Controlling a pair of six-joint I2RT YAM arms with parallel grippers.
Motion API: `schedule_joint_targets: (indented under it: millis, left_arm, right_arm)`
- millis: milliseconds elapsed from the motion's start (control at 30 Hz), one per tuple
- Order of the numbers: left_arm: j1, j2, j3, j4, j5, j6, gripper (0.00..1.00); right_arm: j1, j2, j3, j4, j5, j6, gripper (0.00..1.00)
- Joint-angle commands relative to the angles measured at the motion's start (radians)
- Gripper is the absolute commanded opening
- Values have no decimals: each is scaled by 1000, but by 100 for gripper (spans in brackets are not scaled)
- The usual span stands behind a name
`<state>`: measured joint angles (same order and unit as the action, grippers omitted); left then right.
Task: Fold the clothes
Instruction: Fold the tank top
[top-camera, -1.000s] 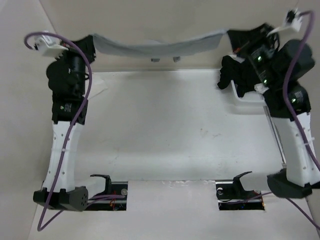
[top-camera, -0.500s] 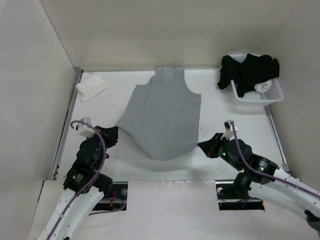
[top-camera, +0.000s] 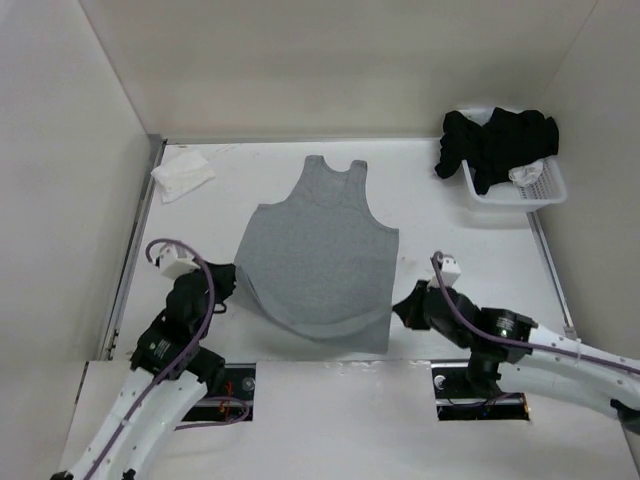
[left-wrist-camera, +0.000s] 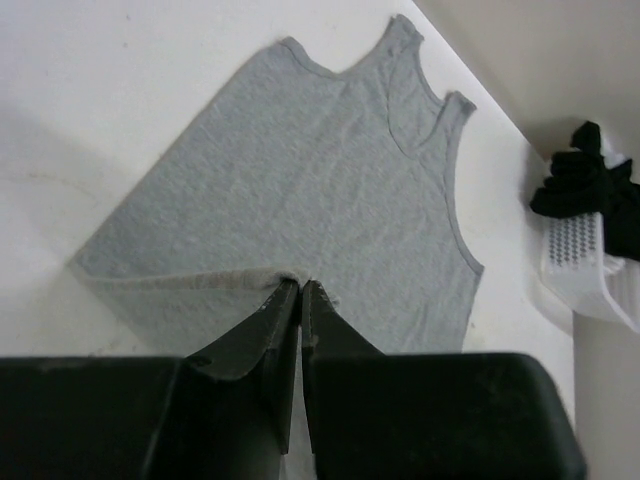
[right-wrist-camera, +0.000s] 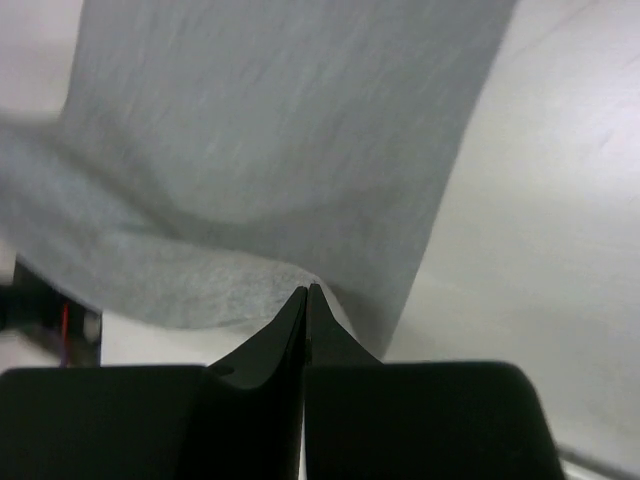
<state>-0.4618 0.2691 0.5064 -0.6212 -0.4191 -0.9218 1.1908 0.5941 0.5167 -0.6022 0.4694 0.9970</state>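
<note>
The clothes (top-camera: 318, 250), a plain grey sleeveless top, lie spread on the white table with the straps at the far end and the hem at the near end. My left gripper (top-camera: 232, 285) is shut on the hem's left corner. The left wrist view has the fabric (left-wrist-camera: 320, 190) pinched and bunched at the left gripper (left-wrist-camera: 300, 285). My right gripper (top-camera: 402, 305) is shut on the hem's right corner, which is lifted slightly. In the right wrist view the cloth (right-wrist-camera: 280, 130) drapes up to the right gripper (right-wrist-camera: 308, 290).
A white basket (top-camera: 548, 188) holding black garments (top-camera: 495, 140) stands at the back right, also in the left wrist view as the basket (left-wrist-camera: 585, 265). A small white cloth (top-camera: 182, 177) lies at the back left. Walls enclose the table on three sides.
Both arms have swung from high at the back down to the near edge, laying the grey top flat and dragging it nearer. Both grips held throughout.
</note>
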Motion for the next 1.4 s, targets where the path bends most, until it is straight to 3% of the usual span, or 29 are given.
schedule_joint_targets:
  millis: [0, 67, 233, 367, 500, 600, 667, 767, 933, 1000, 1067, 1100, 1233, 1367]
  left_arm:
    - [47, 241, 12, 360, -29, 58, 3]
    - [93, 460, 72, 548, -8, 86, 3]
    - [197, 891, 309, 776, 34, 115, 3]
    - [246, 1209, 597, 819, 78, 110, 3]
    - [263, 1511, 938, 758, 109, 162, 5]
    - [280, 1706, 1156, 669, 176, 187, 21]
    - [295, 1757, 1201, 640, 194, 178, 37]
    - [309, 1663, 1036, 690, 178, 166, 43]
    - [298, 1350, 487, 898, 126, 65, 39]
    - [277, 1248, 297, 952, 109, 22, 36]
    - [263, 1172, 155, 974, 106, 0, 36]
    - [263, 1147, 106, 979, 114, -2, 38]
    - [291, 1147, 17, 1055, 187, -9, 50]
    - [335, 1226, 15, 1118, 292, -31, 51]
  right_arm:
    - [-281, 117, 72, 273, -139, -220, 0]
    - [-500, 249, 129, 413, -277, -306, 0]
    - [-754, 546, 369, 541, -405, -376, 0]
    - [-877, 793, 627, 548, -457, -393, 0]
    - [-969, 1050, 885, 519, -500, -383, 0]
    - [-1006, 1225, 1052, 455, -505, -373, 4]
    - [-1014, 1317, 1135, 406, -505, -368, 18]
    - [-1009, 1331, 1122, 392, -473, -363, 32]
    - [-949, 1161, 877, 478, -422, -376, 33]
    - [-916, 1069, 734, 539, -396, -370, 23]
    - [-873, 956, 563, 626, -381, -359, 5]
    - [-851, 905, 486, 660, -380, -344, 0]
    - [-768, 755, 260, 737, -373, -304, 0]
    - [-742, 658, 105, 763, -345, -284, 9]
